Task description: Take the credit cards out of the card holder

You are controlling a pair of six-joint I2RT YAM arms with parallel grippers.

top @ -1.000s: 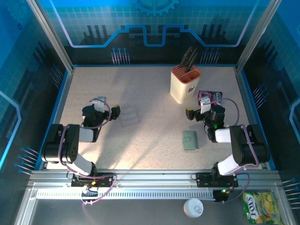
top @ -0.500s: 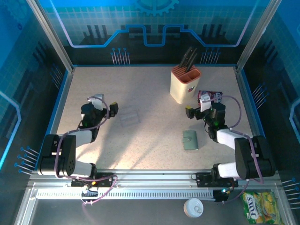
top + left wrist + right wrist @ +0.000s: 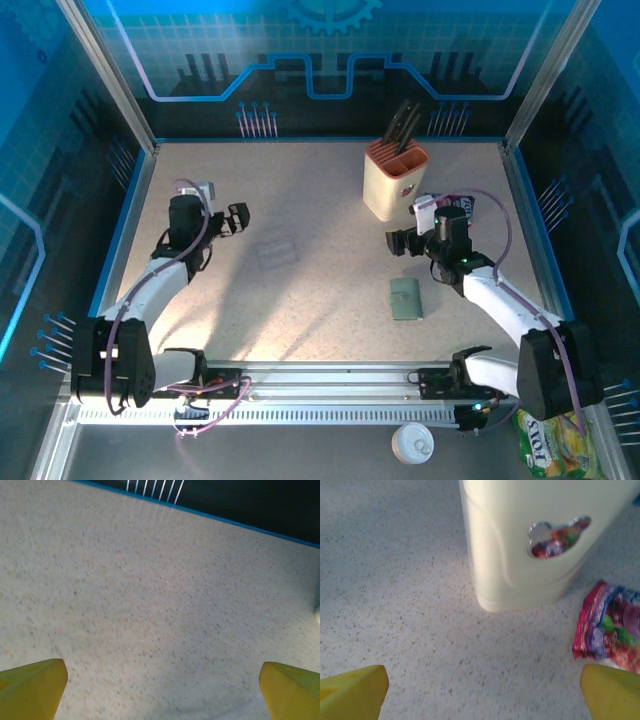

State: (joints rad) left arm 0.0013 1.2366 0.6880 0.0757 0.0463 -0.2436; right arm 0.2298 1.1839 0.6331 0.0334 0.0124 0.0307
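Note:
The card holder (image 3: 405, 298), a small flat grey-green wallet, lies closed on the speckled table right of centre. The credit cards are hidden. My right gripper (image 3: 398, 243) hovers a little beyond the card holder and to its left, open, with nothing between its yellow fingertips (image 3: 355, 690). In the right wrist view the gripper (image 3: 482, 692) faces the knife block. My left gripper (image 3: 235, 218) is far off on the left side, also open and empty. In the left wrist view the left gripper (image 3: 160, 695) looks down on bare table.
A tall cream knife block (image 3: 393, 180) (image 3: 540, 535) with dark handles stands at the back right. A pink snack packet (image 3: 462, 204) (image 3: 610, 625) lies beside it, behind my right arm. A faint clear rectangle (image 3: 277, 250) lies on the table right of the left gripper.
Both arms have unfolded from their bases and reached out over the table. The left gripper moved up and left, the right gripper slightly left. The card holder has not moved.

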